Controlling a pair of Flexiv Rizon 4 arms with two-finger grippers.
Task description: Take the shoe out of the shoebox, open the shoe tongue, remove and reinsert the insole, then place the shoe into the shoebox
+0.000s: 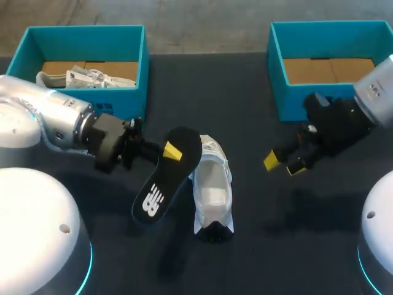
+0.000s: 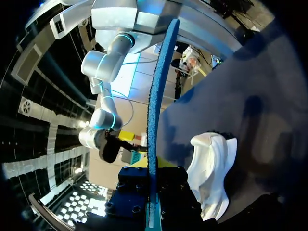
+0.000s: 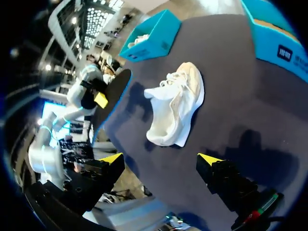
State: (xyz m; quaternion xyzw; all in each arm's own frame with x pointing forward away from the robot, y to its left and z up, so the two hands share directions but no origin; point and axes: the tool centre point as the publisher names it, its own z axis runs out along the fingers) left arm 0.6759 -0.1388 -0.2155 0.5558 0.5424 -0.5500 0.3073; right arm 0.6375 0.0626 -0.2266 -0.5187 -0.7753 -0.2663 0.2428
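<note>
My left gripper [image 1: 174, 150] is shut on the upper part of a black insole [image 1: 161, 184] with a white logo and holds it slanted above the table. In the left wrist view the insole [image 2: 155, 96] shows edge-on, clamped in the gripper [image 2: 153, 166]. Just right of it a white shoe [image 1: 212, 184] lies on the dark table, its opening facing up. My right gripper [image 1: 285, 163] hangs open and empty to the shoe's right. From the right wrist view the shoe [image 3: 175, 108] lies ahead of the open gripper [image 3: 161, 159], with the insole [image 3: 113, 94] beyond it.
A teal shoebox [image 1: 142, 61] at the back left holds another white shoe [image 1: 86, 77]. A second teal shoebox [image 1: 276, 67] stands at the back right, showing only its cardboard bottom, close behind my right arm.
</note>
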